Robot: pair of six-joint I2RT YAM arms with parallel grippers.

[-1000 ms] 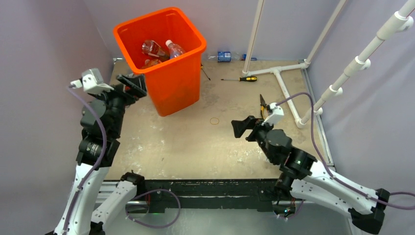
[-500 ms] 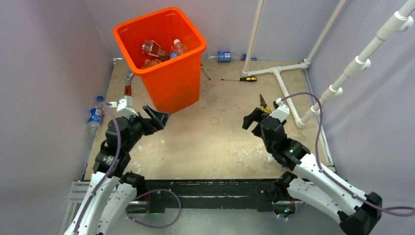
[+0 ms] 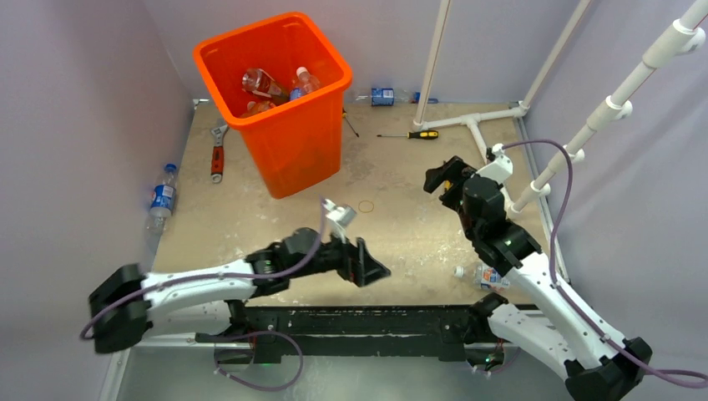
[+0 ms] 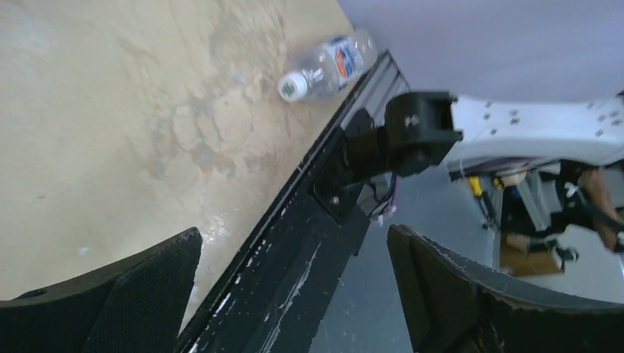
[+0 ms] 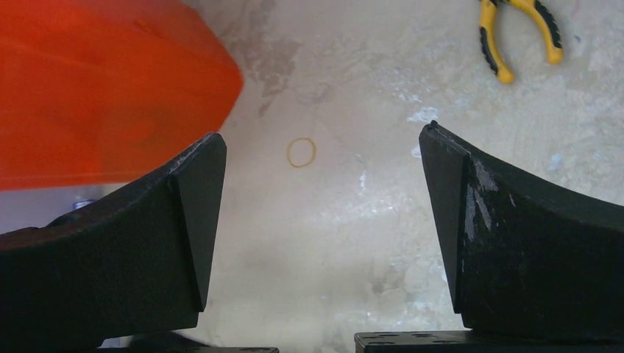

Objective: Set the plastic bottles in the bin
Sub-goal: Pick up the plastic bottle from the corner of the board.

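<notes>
Top external view: partly done, by the look of it. Already inside the bin (image 3: 300, 146), well away beyond both grippers: at least two plastic bottles (image 3: 260, 83), plus something orange beneath, too hidden to name. Yet to be fetched: a near-edge bottle (image 3: 487, 276), lying on the table (image 3: 401, 242) off to the right of the left gripper (image 3: 371, 266); a blue-label bottle (image 3: 161, 199), far out to that gripper's left at the table's side edge; and a blue-labelled thing (image 3: 382, 96) at the back edge, perhaps a third bottle, too small to call. Left gripper spread wide, holding nothing, well above the table near its near edge. Right gripper (image 3: 438, 178) likewise spread wide and empty, above bare table, bin off to its left, pliers (image 5: 519, 33) close by. Judged next: a reach for the near-edge bottle, nearest to hand. Wrench (image 3: 217, 154) and screwdriver (image 3: 413, 134) best left alone.
</notes>
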